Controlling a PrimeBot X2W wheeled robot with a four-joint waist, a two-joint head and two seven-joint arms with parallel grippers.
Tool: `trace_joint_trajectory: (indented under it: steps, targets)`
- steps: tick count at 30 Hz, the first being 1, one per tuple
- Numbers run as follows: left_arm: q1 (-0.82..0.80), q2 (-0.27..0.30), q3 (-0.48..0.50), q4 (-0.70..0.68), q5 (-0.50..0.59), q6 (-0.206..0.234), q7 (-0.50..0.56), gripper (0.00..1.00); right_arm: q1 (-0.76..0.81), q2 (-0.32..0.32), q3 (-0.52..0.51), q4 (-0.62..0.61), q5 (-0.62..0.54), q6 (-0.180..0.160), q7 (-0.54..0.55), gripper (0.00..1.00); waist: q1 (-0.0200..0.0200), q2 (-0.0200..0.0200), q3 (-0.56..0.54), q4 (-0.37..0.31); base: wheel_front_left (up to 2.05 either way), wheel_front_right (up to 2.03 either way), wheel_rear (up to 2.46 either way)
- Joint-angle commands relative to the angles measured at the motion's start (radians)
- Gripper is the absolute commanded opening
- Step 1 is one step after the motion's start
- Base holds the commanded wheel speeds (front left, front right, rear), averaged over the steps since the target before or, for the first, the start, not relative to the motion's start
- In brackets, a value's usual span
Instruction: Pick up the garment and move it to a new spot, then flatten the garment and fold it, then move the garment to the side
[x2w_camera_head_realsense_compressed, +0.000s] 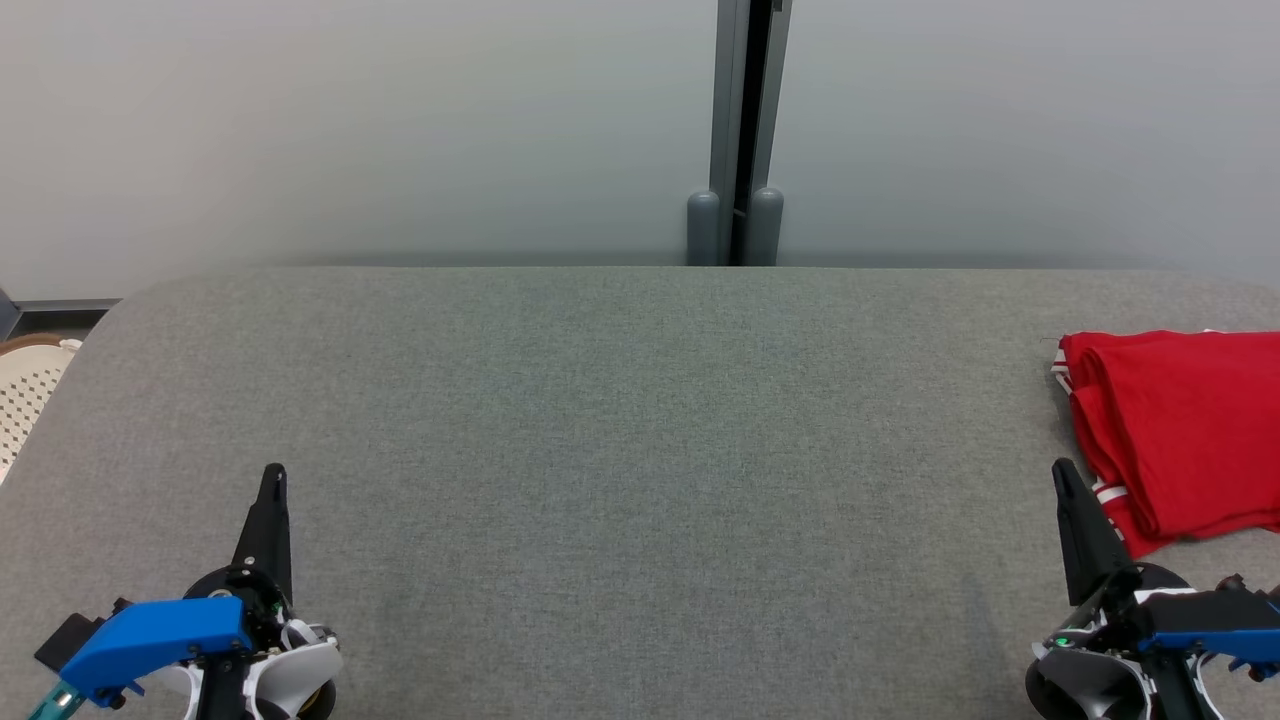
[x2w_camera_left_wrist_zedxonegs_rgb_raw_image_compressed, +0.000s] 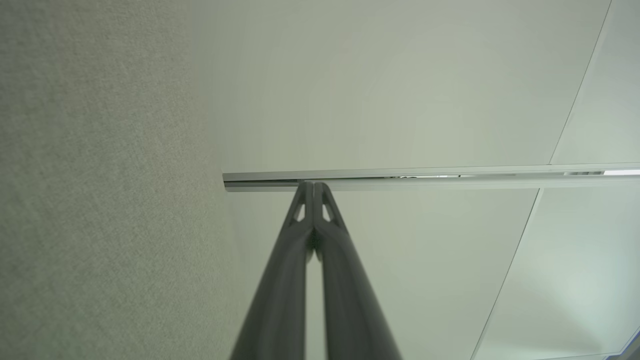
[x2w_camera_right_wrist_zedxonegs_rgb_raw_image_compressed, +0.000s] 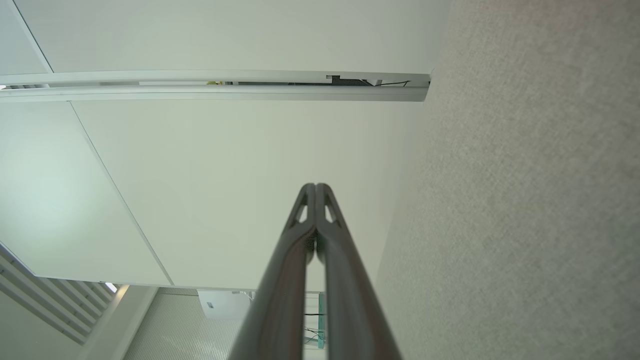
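A red garment (x2w_camera_head_realsense_compressed: 1180, 435) with white trim lies folded at the right edge of the grey fabric table (x2w_camera_head_realsense_compressed: 640, 450) in the head view, partly cut off by the frame. My right gripper (x2w_camera_head_realsense_compressed: 1062, 472) stands shut at the lower right, its tip just left of the garment's near corner and holding nothing. My left gripper (x2w_camera_head_realsense_compressed: 274, 474) is shut and empty at the lower left, far from the garment. In the left wrist view the left gripper (x2w_camera_left_wrist_zedxonegs_rgb_raw_image_compressed: 313, 186) has its fingers pressed together. The right gripper (x2w_camera_right_wrist_zedxonegs_rgb_raw_image_compressed: 315, 187) looks the same in the right wrist view.
A pale wall with a grey vertical post (x2w_camera_head_realsense_compressed: 738, 130) stands behind the table. A perforated cream basket (x2w_camera_head_realsense_compressed: 28, 392) sits beyond the table's left edge. The wrist views show the table surface (x2w_camera_left_wrist_zedxonegs_rgb_raw_image_compressed: 100, 200) beside wall panels and a metal rail (x2w_camera_right_wrist_zedxonegs_rgb_raw_image_compressed: 215, 85).
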Motion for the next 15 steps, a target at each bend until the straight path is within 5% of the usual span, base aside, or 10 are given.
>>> trace_joint_trajectory:
  steps: [1,15]
  targets:
    - [-0.01,-0.002,0.003,-0.004,-0.003,-0.005,0.004,0.0,-0.014,-0.005,-0.002,-0.004,0.002,0.0,0.003,0.0,0.0,0.0,0.0,0.0,0.0,0.0,0.0]
    - [-0.01,-0.002,0.002,-0.004,-0.003,-0.005,0.004,0.0,-0.014,-0.005,-0.002,-0.004,0.002,0.0,0.003,0.0,0.0,0.0,0.0,0.0,0.0,0.0,0.0]
